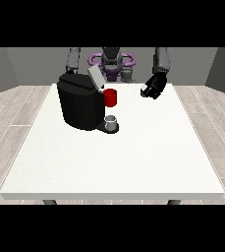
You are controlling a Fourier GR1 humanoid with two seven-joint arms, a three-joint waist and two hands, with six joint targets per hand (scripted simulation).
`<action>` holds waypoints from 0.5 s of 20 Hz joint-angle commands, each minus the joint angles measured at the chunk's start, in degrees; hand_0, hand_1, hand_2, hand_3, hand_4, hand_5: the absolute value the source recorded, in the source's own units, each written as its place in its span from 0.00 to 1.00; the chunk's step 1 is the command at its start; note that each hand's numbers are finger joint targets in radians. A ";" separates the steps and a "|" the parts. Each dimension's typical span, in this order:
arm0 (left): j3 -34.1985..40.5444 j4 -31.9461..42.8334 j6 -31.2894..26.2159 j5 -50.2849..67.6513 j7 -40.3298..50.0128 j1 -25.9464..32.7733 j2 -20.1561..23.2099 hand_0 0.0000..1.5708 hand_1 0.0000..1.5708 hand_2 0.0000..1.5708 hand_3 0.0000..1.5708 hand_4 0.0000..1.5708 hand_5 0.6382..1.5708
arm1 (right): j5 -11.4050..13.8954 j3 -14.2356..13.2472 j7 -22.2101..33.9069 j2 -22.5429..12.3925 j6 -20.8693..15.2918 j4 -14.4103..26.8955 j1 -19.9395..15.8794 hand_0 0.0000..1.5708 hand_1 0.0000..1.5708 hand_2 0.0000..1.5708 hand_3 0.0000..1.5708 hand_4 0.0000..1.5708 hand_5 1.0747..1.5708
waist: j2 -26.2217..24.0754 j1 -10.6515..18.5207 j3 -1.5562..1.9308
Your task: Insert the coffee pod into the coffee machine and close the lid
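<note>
The black coffee machine [79, 106] stands on the white table [119, 162], left of its middle. Its grey lid [95, 77] is tilted up and open. A red thing at the machine [111, 97] sticks out on its right side under the lid. Below it, a small grey thing [112, 121] sits on the machine's dark base. The hand at the view's right [153, 86] hangs over the table's far edge, right of the machine, relaxed and holding nothing. At the view's left the arm [73, 59] goes down behind the machine, which hides its hand.
The robot's torso [111, 63] is behind the table's far edge. The table's front edge [114, 196] runs across the lower view. Wooden floor [15, 113] lies on both sides.
</note>
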 commanded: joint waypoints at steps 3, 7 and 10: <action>1.04 -2.62 -5.24 0.60 2.93 -4.88 -1.54 0.90 0.90 0.89 0.85 0.34 1.00 | -0.90 -1.66 -3.25 -1.46 1.63 3.96 -1.64 0.00 0.00 0.00 0.00 0.00 1.00 | -0.32 0.13 0.01; 0.74 -3.62 -8.42 0.43 4.20 -5.55 -2.25 0.91 0.91 0.89 0.85 0.35 1.00 | -0.02 0.35 -0.31 0.65 0.62 1.79 -0.01 0.00 0.00 0.00 0.00 0.00 1.00 | -4.10 -0.86 -0.01; 1.21 -3.62 -10.01 0.34 6.79 -7.07 -2.77 0.91 0.91 0.89 0.85 0.35 1.00 | -1.78 -0.77 2.67 -1.74 4.00 -0.09 -1.83 0.00 0.00 0.00 0.00 0.00 1.00 | -5.12 -1.69 -0.01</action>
